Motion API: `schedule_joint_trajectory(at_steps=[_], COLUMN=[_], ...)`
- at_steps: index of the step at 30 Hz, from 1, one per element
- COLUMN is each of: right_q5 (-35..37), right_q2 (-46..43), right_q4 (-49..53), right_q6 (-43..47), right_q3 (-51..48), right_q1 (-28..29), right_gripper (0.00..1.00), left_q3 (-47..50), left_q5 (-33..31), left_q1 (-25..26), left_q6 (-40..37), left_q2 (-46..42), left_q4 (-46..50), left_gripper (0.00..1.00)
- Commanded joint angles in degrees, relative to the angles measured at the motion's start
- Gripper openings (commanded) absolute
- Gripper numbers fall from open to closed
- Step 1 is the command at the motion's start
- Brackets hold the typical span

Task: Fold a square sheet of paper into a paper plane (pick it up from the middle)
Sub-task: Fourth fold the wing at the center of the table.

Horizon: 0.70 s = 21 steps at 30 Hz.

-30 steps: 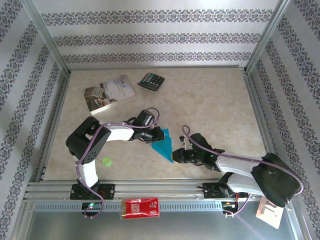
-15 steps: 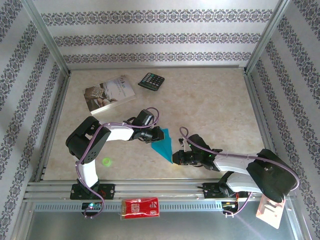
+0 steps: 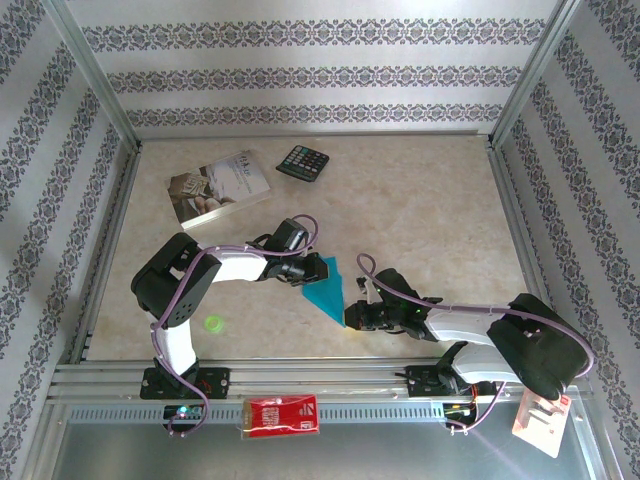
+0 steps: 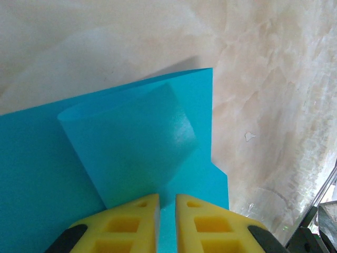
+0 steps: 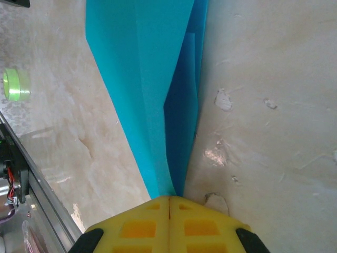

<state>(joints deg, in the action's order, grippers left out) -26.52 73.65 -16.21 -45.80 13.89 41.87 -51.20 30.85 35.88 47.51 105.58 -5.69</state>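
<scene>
While both arms sit low at mid-table, I read it left to right. Book (image 3: 219,188) lies at far left, cover print too small to read. Calculator (image 3: 302,162) is just right of it, and both are well clear of the arms. Green tape roll (image 3: 212,323) lies on the table (image 3: 430,210) near the left base, apart from the paper (image 3: 328,290).

Left gripper (image 3: 305,272) is on the paper's upper left edge. On its wrist cam the fingers (image 4: 131,221) stand almost together, with blue layers lying under the narrow slit and a flap curling up ahead.

Paper sits at table centre between the grippers, folded to a long triangle, point toward the right gripper (image 3: 352,316). Right jaws are fully closed, pads meeting on that narrow tip (image 5: 169,203).

Red packet (image 3: 282,415) sits on the front rail between the bases, print unreadable.
</scene>
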Motion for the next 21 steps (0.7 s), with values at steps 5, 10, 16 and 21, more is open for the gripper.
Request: schedule_joint_trajectory(at_steps=[5,10,16,21], right_q5=[4.4,5.8,7.0,7.5], right_q2=[1.4,1.8,1.2,1.4], right_q4=[5.5,6.8,7.3,7.3], right_q6=[3.1,3.0,2.2,1.9], right_q3=[-0.1,0.2,-0.4,-0.2], right_q1=[1.9,2.5,2.8,3.0], right_gripper=[0.05,0.03,0.02,0.01], left_q3=[1.3,1.4,0.7,0.5], left_q5=[-3.4,-2.8,-1.1,0.2], left_q1=[-1.2,-1.2,-1.2,-1.2], left_q6=[-2.1,-1.6,-0.8,0.0], left_q2=[-0.3,-1.4,-3.9,-5.7], left_q4=[5.6,4.9,4.2,3.7], left_gripper=[0.15,0.18,0.22,0.24])
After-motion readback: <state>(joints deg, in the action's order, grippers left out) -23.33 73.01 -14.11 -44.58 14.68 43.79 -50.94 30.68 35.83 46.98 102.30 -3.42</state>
